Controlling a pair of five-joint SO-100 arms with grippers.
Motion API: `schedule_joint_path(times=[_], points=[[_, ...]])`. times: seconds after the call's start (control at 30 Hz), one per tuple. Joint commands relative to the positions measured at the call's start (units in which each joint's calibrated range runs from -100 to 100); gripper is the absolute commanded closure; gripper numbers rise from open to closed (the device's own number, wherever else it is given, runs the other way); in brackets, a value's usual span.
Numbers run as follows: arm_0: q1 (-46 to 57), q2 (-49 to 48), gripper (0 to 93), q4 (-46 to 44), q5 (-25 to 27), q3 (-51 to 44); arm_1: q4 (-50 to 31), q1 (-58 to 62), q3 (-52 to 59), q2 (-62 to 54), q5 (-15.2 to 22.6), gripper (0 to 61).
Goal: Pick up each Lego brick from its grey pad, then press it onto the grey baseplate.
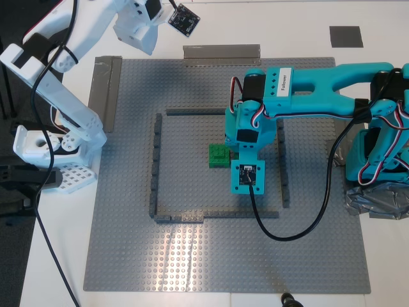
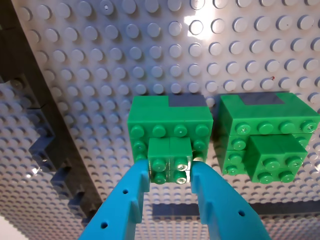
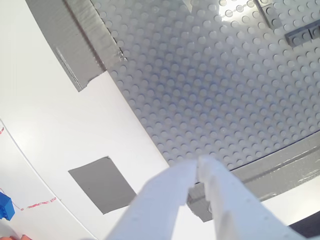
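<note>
My first gripper [image 2: 170, 171], the teal one [image 1: 231, 152], is shut on a small green Lego brick [image 2: 170, 161]. The brick sits on top of a larger green stack [image 2: 170, 125] inside the dark grey brick frame [image 1: 155, 166] on the grey baseplate [image 1: 128, 243]. A second small green brick [image 2: 274, 161] sits on a neighbouring green stack [image 2: 260, 120]. The green bricks [image 1: 219, 155] show beside the teal wrist. My second gripper [image 3: 197, 165], the white one [image 1: 142, 35], is shut and empty, raised over the baseplate's corner near a grey pad [image 3: 102, 182]. Another grey pad [image 1: 346, 36] lies bare at the exterior view's back right.
Grey tape strips [image 1: 105, 89] [image 1: 220, 51] hold the baseplate's edges. The white arm's base [image 1: 51, 153] stands at the exterior view's left, the teal arm's taped base [image 1: 377, 198] at its right. A black cable [image 1: 287, 224] loops over the plate.
</note>
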Motion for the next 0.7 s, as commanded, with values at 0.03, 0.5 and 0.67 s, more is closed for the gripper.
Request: schedule_joint_path(times=[0.03, 0.5, 0.67], points=[[0.16, -0.21, 90.5, 0.50, -0.09, -1.23, 0.42, 0.02, -0.55, -4.40, 0.15, 61.3], [0.23, -0.21, 89.8, 0.50, -0.09, -2.05, 0.18, 0.16, 1.16, -5.69, 0.15, 61.3], [0.23, -0.21, 89.7, 0.50, 0.06, -2.05, 0.18, 0.09, 1.16, -5.77, 0.15, 61.3]])
